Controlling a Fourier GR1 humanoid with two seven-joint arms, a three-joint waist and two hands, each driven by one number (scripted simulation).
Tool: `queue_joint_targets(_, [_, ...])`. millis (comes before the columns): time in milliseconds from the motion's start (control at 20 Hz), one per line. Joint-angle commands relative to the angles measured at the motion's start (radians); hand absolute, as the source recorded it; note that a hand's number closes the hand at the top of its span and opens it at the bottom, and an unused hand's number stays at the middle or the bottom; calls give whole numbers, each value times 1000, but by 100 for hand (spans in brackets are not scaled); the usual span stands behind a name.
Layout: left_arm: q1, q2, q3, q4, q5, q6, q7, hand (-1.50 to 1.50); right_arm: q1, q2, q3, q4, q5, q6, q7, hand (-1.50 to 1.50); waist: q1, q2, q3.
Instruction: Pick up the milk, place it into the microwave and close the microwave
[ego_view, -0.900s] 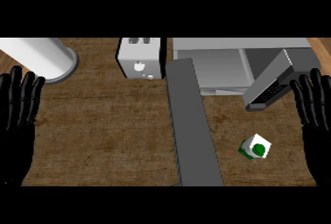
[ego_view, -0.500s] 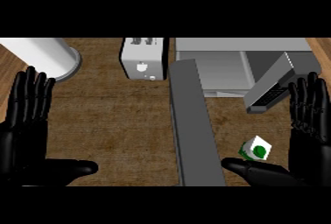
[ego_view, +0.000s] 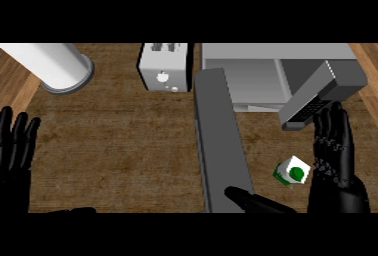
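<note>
The milk (ego_view: 292, 172), a small white carton with green markings, lies on the wooden counter at the lower right. My right hand (ego_view: 334, 165) stands open just right of it, fingers straight and pointing away, thumb (ego_view: 255, 201) stretched out below and left of the carton. The hand does not hold the carton. The microwave (ego_view: 273, 75) stands at the back right with its door (ego_view: 319, 95) swung open toward me. My left hand (ego_view: 16, 155) rests open at the left edge, fingers up.
A white toaster (ego_view: 164, 73) stands at the back centre. A white cylinder (ego_view: 53, 67) lies at the back left. A long grey bar (ego_view: 220, 145) runs down the counter's middle, left of the milk.
My right hand has shifted left toward the milk, now close beside it. My left hand has slid outward and down toward the left edge.
</note>
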Motion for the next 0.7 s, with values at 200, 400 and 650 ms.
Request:
queue_joint_targets(200, [173, 10, 54, -147, 89, -79, 3, -150, 35, 2, 82, 37, 148, -146, 103, -150, 4, 0, 0])
queue_joint_targets(400, [254, -23, 62, -117, 100, -135, -94, -150, 164, -23, 53, -3, 44, -125, -12, -150, 0, 0, 0])
queue_joint_targets(650, [279, 7, 140, -156, 194, -194, -58, -150, 131, -38, -43, 110, -83, -123, -78, -150, 4, 0, 1])
